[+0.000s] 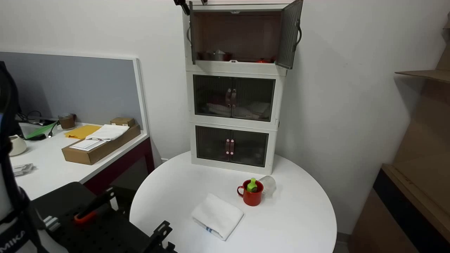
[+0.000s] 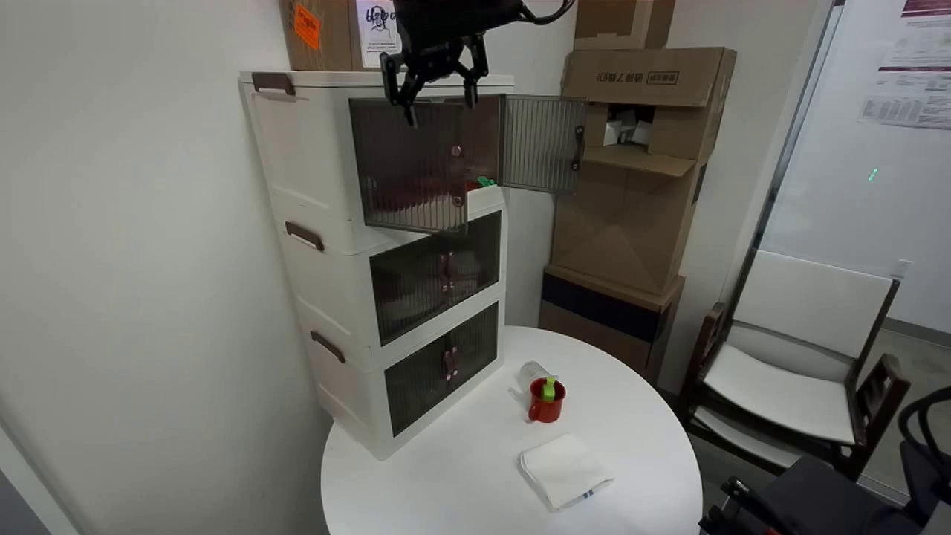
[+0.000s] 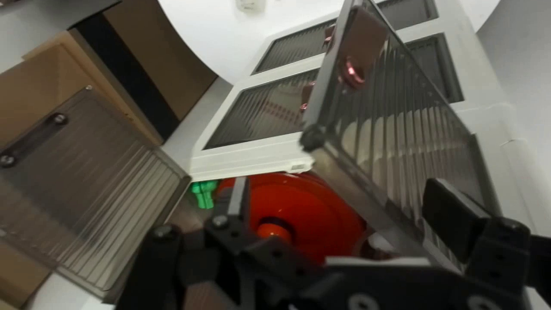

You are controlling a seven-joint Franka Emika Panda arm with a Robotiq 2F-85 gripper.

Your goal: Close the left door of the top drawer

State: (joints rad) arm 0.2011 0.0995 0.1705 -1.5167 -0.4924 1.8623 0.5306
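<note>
The top drawer (image 1: 239, 35) of the white cabinet is open in both exterior views (image 2: 293, 141). Its left door (image 1: 192, 38) stands swung outward, roughly square to the front; it also shows in an exterior view (image 2: 409, 167) and in the wrist view (image 3: 387, 116). The right door (image 1: 290, 35) is swung wide open (image 2: 542, 145) (image 3: 90, 193). My gripper (image 2: 441, 111) is open at the left door's top edge, with one finger on each side of the panel. The wrist view shows the panel between the spread fingers (image 3: 344, 202). Contact is unclear. In an exterior view only the fingertips (image 1: 196, 6) show.
A red lidded pot (image 3: 310, 202) and a green item (image 3: 204, 192) lie inside the top drawer. The round white table (image 1: 288, 225) holds a red mug (image 1: 252, 198), a clear cup (image 1: 268, 186) and a folded cloth (image 1: 218, 216). Cardboard boxes (image 2: 624, 223) stand beside the cabinet.
</note>
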